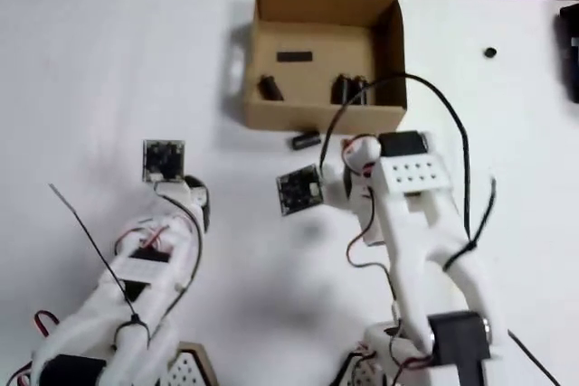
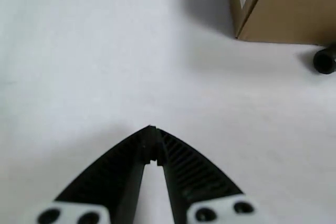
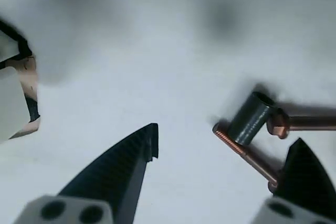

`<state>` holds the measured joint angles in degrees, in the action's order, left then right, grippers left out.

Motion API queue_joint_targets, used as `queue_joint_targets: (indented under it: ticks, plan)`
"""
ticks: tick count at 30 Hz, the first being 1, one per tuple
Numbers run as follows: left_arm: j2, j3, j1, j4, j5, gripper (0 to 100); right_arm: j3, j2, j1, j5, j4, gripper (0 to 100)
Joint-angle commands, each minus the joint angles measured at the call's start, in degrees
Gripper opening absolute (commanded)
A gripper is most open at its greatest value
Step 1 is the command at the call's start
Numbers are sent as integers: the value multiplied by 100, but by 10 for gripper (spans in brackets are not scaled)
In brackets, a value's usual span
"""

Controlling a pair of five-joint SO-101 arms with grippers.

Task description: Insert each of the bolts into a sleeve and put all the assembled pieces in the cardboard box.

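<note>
Right gripper (image 3: 226, 137) is held spread wide over sleeve (image 3: 251, 118) and two bolts (image 3: 244, 153); left gripper (image 2: 151, 142) is pressed closed, empty. Sleeve could be knocked rolling by a closing finger.

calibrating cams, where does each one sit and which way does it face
High view: above the table, looking down at the box; both arms show.
Left wrist view: on the left arm, facing the box corner; the shut left fingers show.
Right wrist view: on the right arm, facing a sleeve and two bolts; the open right fingers show.
Shared: high and left wrist both show the box.
</note>
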<state>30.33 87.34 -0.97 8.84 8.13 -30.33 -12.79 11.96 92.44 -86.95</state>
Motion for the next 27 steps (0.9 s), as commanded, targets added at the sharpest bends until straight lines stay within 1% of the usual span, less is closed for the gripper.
queue_joint_targets:
  ticks: [1, 6, 9, 12, 17, 20, 27]
  plan:
    - [149, -40, -105, 105, -9, 23, 26, 391, -101, -9, 277, 365]
    - [167, -40, -105, 88, -9, 22, 26, 1086, -259, 0, 1191, 365]
    - [492, -4, -167, 44, -9, 22, 26, 1332, -303, 0, 1349, 365]
    - [1090, -4, -343, -422, 0, 22, 105, 1411, -321, 0, 1341, 362]
    - [1864, -4, -334, -1319, 0, 22, 123, 1411, -356, 9, 1358, 269]
    - [2092, 4, -334, -1714, 0, 22, 114, 1420, -365, 9, 1613, 240]
    - [2365, 180, -325, -1758, 0, 22, 114, 1385, -338, 0, 1736, 238]
